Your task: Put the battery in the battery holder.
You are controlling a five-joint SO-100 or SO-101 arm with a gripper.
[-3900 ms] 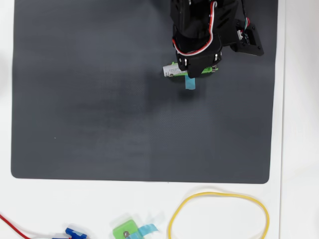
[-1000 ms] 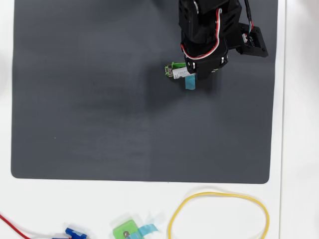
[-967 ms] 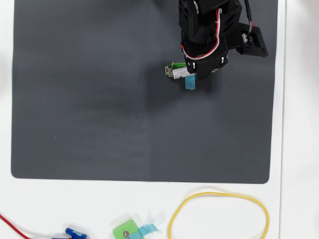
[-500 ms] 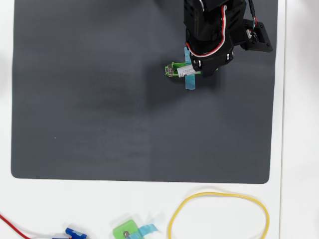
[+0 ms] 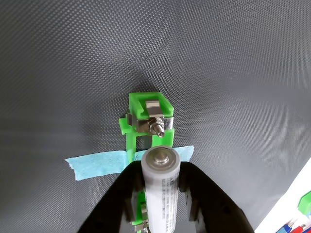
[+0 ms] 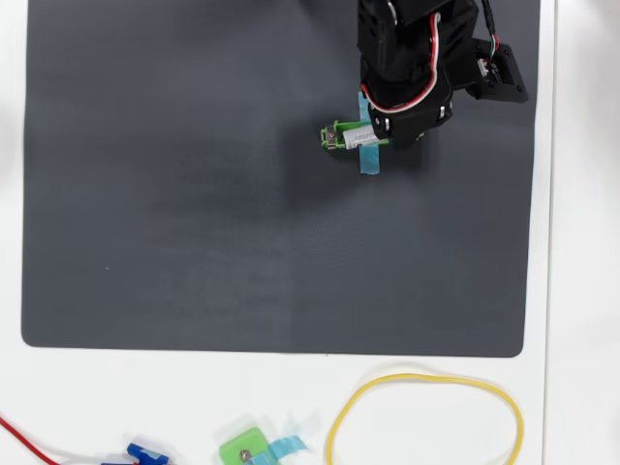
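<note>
In the wrist view my gripper [image 5: 161,191] is shut on the battery [image 5: 162,191], a silver-white cylinder with grey markings, held lengthwise over the bright-green battery holder [image 5: 148,114]. The holder's far end with its metal screw shows beyond the battery tip; its near end is hidden under the battery and fingers. A light-blue tape strip [image 5: 99,163] crosses the holder. In the overhead view the gripper [image 6: 373,139] sits over the holder [image 6: 334,135] at the mat's upper right, with the battery [image 6: 355,141] lying along it. Whether the battery is seated or just above the frame cannot be told.
The holder lies on a dark grey mat [image 6: 194,194] on a white table. Off the mat's front edge lie a yellow loop of cable [image 6: 426,418], a small squarish green piece with blue tape [image 6: 247,449], a blue connector [image 6: 145,453] and a red wire [image 6: 29,441].
</note>
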